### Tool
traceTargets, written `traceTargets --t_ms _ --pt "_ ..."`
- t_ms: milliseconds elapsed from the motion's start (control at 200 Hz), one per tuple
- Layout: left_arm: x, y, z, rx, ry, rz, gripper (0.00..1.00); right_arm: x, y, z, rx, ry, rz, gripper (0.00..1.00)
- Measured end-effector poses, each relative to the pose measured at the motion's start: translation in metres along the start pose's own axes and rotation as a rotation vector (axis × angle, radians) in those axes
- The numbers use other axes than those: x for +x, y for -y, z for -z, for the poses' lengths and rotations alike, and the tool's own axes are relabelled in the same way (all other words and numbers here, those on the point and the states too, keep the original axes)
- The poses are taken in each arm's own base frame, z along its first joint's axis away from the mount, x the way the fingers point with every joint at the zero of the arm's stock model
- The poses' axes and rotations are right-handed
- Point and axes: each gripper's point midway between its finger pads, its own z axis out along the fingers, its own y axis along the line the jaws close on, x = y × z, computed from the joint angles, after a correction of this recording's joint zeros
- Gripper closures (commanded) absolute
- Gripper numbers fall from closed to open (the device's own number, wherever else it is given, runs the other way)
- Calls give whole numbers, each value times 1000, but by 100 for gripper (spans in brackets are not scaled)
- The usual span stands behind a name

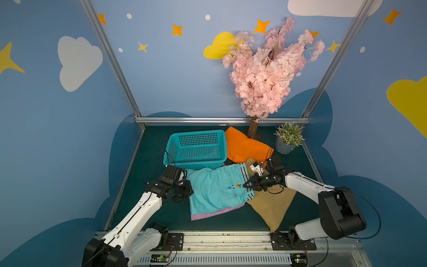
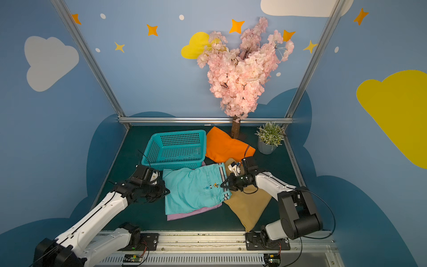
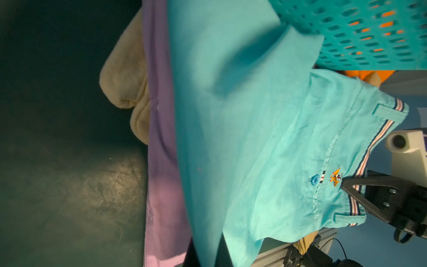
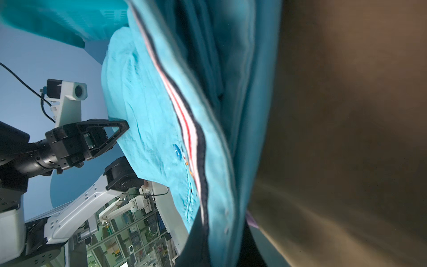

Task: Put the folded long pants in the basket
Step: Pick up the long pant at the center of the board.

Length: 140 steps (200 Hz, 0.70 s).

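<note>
The teal folded long pants (image 1: 217,187) with a striped waistband stretch between my two grippers, just in front of the basket (image 1: 196,164). My left gripper (image 1: 190,192) is shut on their left edge, and the cloth shows pinched between its fingers in the left wrist view (image 3: 208,254). My right gripper (image 1: 246,185) is shut on the waistband (image 4: 191,138). Lilac pants (image 1: 208,213) lie under the teal ones. Tan pants (image 1: 272,205) lie beneath the right arm. Orange pants (image 1: 245,145) lie to the right of the basket, which holds nothing.
A pink blossom tree (image 1: 253,127) and a potted plant (image 1: 287,138) stand at the back right. Cream cloth pokes out from under the lilac pants in the left wrist view. Metal frame rails border the dark green mat (image 1: 143,185).
</note>
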Motion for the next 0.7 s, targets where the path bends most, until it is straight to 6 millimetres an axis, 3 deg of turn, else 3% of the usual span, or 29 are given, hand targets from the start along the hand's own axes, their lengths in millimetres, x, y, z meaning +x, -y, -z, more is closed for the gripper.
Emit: traceTargets --t_ms 210,405,576,701 --pt "11 13 30 58 5 -16 97 16 -25 22 -25 17 42 100" --pt "11 45 74 146 30 -68 97 30 -49 45 -33 30 63 100" --pt "-9 88 134 168 100 -161 97 28 -91 76 -67 90 136 100" --pt "-34 101 154 141 143 -172 97 16 -123 96 -110 165 183 100"
